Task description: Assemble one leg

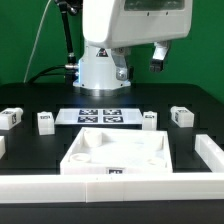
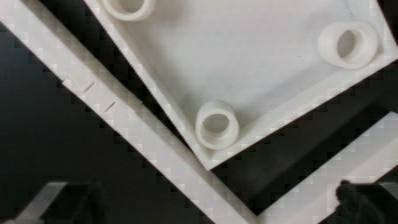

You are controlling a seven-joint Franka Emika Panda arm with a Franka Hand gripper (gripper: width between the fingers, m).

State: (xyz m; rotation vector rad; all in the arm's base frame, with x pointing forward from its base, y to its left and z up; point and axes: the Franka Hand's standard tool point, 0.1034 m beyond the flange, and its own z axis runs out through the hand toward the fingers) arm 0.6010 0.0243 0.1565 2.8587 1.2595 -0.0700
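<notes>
Several small white legs with tags stand in a row on the black table in the exterior view: two at the left (image 1: 10, 118) (image 1: 45, 121) and two at the right (image 1: 148, 118) (image 1: 181, 116). The large white tray-like piece (image 1: 118, 155) with round corner sockets lies in front of them. My gripper (image 1: 157, 62) hangs high above the table, holding nothing. In the wrist view it (image 2: 210, 208) is open, with its dark fingertips (image 2: 54, 205) wide apart over the tray's corner socket (image 2: 217, 125). No leg shows in the wrist view.
The marker board (image 1: 100, 116) lies flat behind the tray. A white rail (image 1: 100, 186) runs along the table's front and up the exterior view's right side (image 1: 210, 155); it also shows in the wrist view (image 2: 107, 100). The robot base (image 1: 98, 65) stands at the back.
</notes>
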